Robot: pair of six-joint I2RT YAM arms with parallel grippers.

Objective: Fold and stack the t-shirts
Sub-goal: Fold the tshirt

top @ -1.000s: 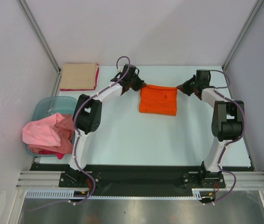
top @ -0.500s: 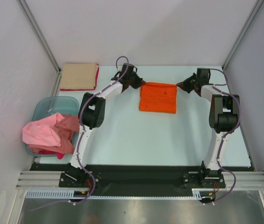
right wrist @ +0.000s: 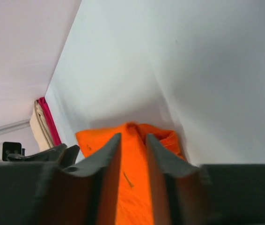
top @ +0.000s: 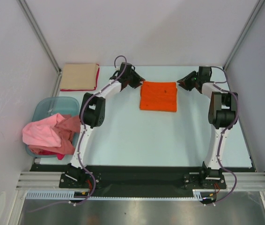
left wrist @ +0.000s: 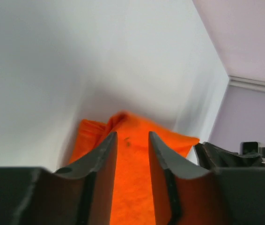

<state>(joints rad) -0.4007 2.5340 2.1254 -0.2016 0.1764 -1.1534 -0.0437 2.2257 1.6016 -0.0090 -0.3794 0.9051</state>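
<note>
The bright orange t-shirt [top: 158, 96] lies folded into a flat rectangle at the back middle of the table. My left gripper [top: 137, 83] sits low at its back left corner and my right gripper [top: 183, 84] at its back right corner. In the left wrist view the left gripper [left wrist: 131, 136] has its jaws parted, with orange cloth [left wrist: 132, 187] lying loose between and beyond them. In the right wrist view the right gripper [right wrist: 133, 137] shows a narrower gap over the same shirt [right wrist: 131, 187]. Both are open and hold nothing.
A folded tan t-shirt [top: 78, 76] lies on a red one [top: 97, 77] at the back left corner. The blue-green tub [top: 53, 105] at the left edge holds crumpled pink [top: 43, 132] and reddish [top: 68, 129] shirts. Walls stand close behind and on both sides.
Both grippers carried the orange shirt's top corners toward the back wall, lowered them and opened, letting go. The shirt now lies flat.
</note>
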